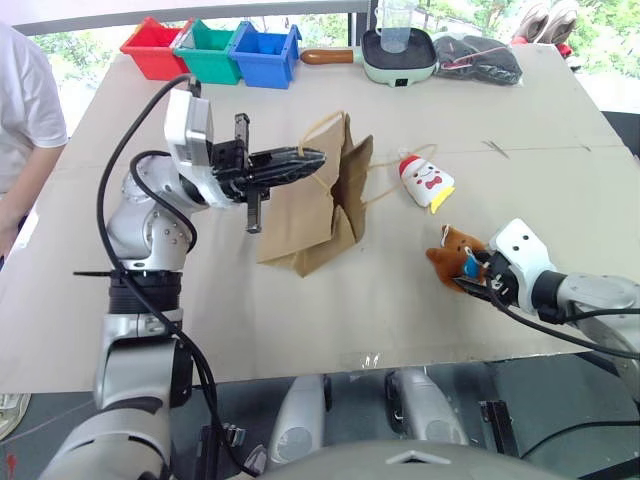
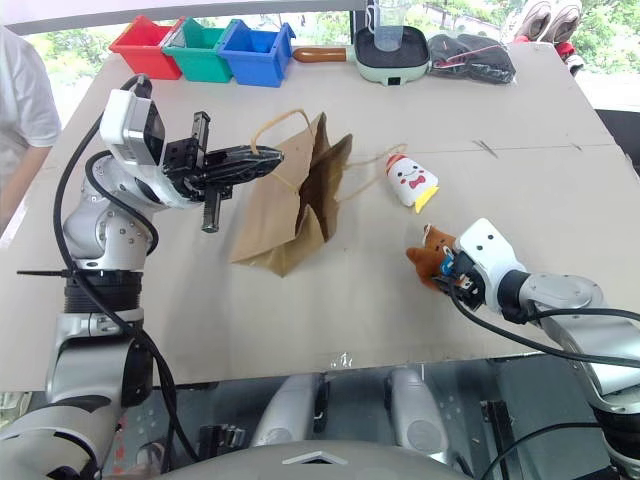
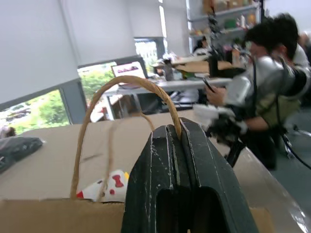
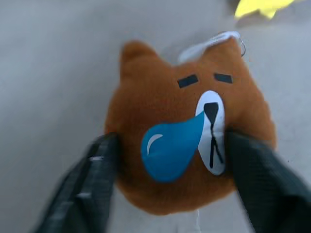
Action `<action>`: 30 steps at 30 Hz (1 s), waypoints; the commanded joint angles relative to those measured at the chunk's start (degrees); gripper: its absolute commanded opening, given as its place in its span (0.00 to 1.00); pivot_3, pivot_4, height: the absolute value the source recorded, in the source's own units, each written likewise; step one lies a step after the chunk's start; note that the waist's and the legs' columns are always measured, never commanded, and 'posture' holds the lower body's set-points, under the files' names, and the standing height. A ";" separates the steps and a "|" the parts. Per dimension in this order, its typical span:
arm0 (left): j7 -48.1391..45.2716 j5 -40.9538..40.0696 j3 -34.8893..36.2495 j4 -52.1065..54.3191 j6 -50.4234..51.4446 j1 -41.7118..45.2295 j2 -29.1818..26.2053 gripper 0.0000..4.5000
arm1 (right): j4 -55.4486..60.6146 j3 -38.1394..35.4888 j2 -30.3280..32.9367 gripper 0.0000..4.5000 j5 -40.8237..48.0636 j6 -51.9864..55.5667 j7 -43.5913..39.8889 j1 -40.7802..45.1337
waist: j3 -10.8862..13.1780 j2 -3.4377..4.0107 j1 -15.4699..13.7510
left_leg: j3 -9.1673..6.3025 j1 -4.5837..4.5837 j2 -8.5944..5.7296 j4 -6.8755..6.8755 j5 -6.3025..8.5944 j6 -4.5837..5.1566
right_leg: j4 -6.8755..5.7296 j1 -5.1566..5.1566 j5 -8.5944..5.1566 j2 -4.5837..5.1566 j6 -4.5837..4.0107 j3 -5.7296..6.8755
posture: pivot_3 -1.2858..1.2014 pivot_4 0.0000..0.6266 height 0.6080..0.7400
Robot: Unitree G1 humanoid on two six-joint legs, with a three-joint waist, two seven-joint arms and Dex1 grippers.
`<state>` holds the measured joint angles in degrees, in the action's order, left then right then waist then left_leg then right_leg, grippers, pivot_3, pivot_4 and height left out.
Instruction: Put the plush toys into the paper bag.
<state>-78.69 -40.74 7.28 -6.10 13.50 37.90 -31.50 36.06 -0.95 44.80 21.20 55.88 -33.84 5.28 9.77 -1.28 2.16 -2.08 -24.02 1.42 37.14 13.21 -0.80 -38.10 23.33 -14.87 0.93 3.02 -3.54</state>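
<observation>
Together, the two arms divide the work as we read it: one holds the container, the other fetches. The left gripper point(image 1: 300, 160) is clamped on one tan twisted-cord handle point(image 3: 124, 82) of the flat brown kraft paper bag point(image 1: 310, 215), lifting that edge off the beige worktop point(image 1: 560, 150), presumably so that the mouth stands open toward the toys. The other handle point(image 1: 385, 190) lies slack beside the bag. The right gripper point(image 4: 167, 160) straddles the small brown plush toy with a blue tear point(image 4: 187, 141), its fingers point(image 4: 85, 187) pressing both flanks while the toy rests on the worktop, well apart from the bag. We judge this a grasp being taken, not yet a lift. The white plush toy with red cap, red bow and yellow tip point(image 1: 427, 181) lies between, just beside the slack handle, awaiting its turn.
</observation>
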 commanded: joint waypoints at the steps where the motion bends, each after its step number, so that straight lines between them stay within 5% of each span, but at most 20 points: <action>1: 4.96 -1.75 2.42 4.84 0.79 -0.58 1.49 0.00 | 0.09 -2.89 0.47 0.24 0.29 -4.20 -1.37 0.07 | 0.01 -0.02 -0.07 | 0.00 0.00 0.00 0.01 0.00 0.00 | 0.00 0.00 0.00 0.00 0.00 0.00 | 0.52 0.24 1.00; 4: 7.68 -1.20 2.13 6.00 0.24 -0.89 3.78 0.00 | 1.41 -10.76 -2.22 0.02 7.01 -7.65 -4.54 0.42 | 0.03 -0.04 -0.30 | 0.01 0.00 0.00 0.06 0.00 0.00 | -0.01 -0.03 0.01 0.01 0.01 0.00 | 0.52 0.24 1.00; 10: 8.43 -0.84 1.00 6.35 -0.06 -1.08 6.05 0.00 | 1.76 -22.93 -7.84 0.02 26.74 -5.10 -1.45 13.29 | 0.05 -0.04 -0.17 | 0.00 0.03 0.00 0.10 0.00 0.00 | -0.05 -0.06 0.02 0.00 0.02 0.00 | 0.52 0.24 1.00; 15: 8.43 -0.81 0.54 6.06 0.05 -0.33 7.08 0.00 | -2.42 -14.63 -10.85 0.02 23.24 -7.99 3.67 26.63 | 0.09 0.01 0.03 | -0.05 0.10 0.02 0.07 0.00 0.00 | -0.08 -0.12 0.02 -0.02 0.01 0.05 | 0.52 0.24 1.00; 18: 8.56 -0.51 0.00 5.73 -0.18 0.45 7.85 0.00 | -10.08 -3.54 -13.37 0.02 12.26 -14.26 5.34 33.47 | 0.10 0.01 0.03 | -0.05 0.10 0.02 0.07 0.00 0.00 | -0.08 -0.12 0.02 -0.01 0.00 0.06 | 0.52 0.24 1.00; 22: 9.64 0.23 0.01 5.08 -1.23 1.86 8.73 0.00 | -16.97 10.50 -12.53 0.02 0.44 -22.23 -0.05 36.09 | 0.10 0.01 -0.18 | -0.01 0.08 -0.01 0.11 0.00 0.00 | -0.09 -0.10 0.02 0.02 0.00 0.05 | 0.52 0.24 1.00; 30: 12.81 1.80 0.20 4.53 -3.78 3.39 9.54 0.00 | -18.17 19.36 -9.72 0.02 -4.29 -26.20 -13.05 36.31 | 0.10 0.01 -0.24 | -0.03 -0.04 -0.01 0.16 0.00 0.01 | -0.06 -0.03 0.03 0.06 0.00 0.07 | 0.52 0.24 1.00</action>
<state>-66.75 -39.34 6.60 -2.15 11.09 39.89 -22.21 16.34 17.84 34.47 17.86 31.62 -44.08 40.67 9.87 -1.27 1.92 -2.13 -24.05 1.41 37.30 13.21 -0.79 -38.16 23.30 -14.85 0.98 3.02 -3.45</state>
